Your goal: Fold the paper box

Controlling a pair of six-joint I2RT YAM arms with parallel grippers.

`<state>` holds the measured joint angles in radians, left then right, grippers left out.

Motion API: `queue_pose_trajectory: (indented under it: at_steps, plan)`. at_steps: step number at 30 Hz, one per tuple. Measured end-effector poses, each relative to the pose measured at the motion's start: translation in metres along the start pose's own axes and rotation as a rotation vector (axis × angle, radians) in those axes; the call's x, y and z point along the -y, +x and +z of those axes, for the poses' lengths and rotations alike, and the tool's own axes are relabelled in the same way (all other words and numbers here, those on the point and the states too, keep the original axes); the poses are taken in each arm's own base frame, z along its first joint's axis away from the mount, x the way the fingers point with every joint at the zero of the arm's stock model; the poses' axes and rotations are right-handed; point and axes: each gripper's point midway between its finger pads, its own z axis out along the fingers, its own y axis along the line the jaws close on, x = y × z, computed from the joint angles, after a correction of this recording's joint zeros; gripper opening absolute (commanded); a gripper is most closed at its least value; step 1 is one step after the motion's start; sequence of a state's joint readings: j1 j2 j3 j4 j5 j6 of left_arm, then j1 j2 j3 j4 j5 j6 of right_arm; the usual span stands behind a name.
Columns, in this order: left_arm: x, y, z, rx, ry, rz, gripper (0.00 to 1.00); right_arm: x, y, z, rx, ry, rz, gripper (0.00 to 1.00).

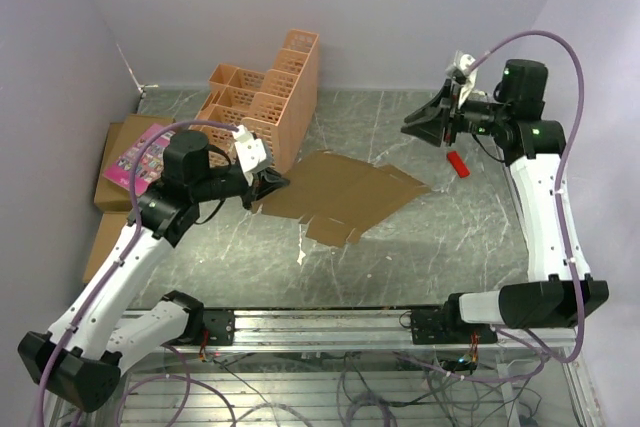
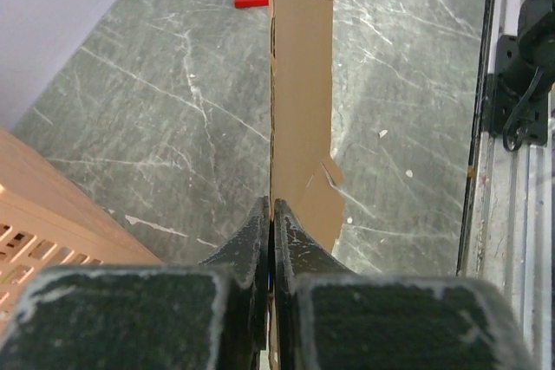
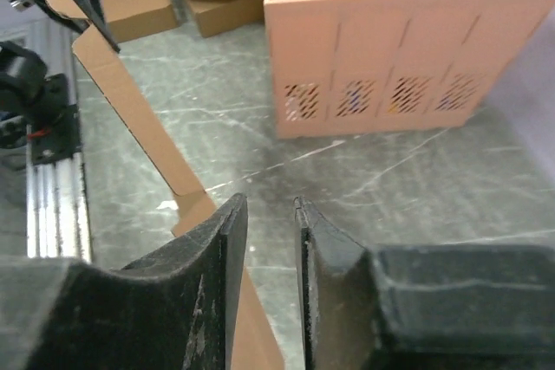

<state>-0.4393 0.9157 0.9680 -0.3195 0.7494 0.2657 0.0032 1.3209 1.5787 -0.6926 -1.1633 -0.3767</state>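
The paper box is a flat brown cardboard sheet with flaps, held up above the marble table's middle. My left gripper is shut on the sheet's left edge. In the left wrist view the closed jaws pinch the edge, and the sheet runs away from them, seen edge-on. My right gripper hangs raised above the table beyond the sheet's right end, open and empty. In the right wrist view its jaws stand slightly apart with nothing between them, and the sheet lies below to the left.
An orange lattice crate stands behind the sheet's left end and shows in the right wrist view. Brown cartons with a pink book lie at far left. A small red block lies at right. A metal rail runs along the near edge.
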Motion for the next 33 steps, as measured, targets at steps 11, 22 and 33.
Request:
queue_pose_trajectory:
  at_steps: [11, 22, 33]
  plan:
    - [0.003, -0.005, 0.007, 0.011, 0.091, 0.134, 0.07, -0.035, 0.059, 0.026, -0.194, -0.15, 0.01, 0.27]
    - [0.002, -0.011, 0.008, 0.025, 0.104, 0.171, 0.07, -0.059, 0.077, 0.029, -0.273, -0.232, -0.061, 0.31]
    - [0.003, -0.012, 0.008, 0.027, 0.11, 0.177, 0.07, -0.073, 0.087, 0.028, -0.31, -0.287, -0.088, 0.38]
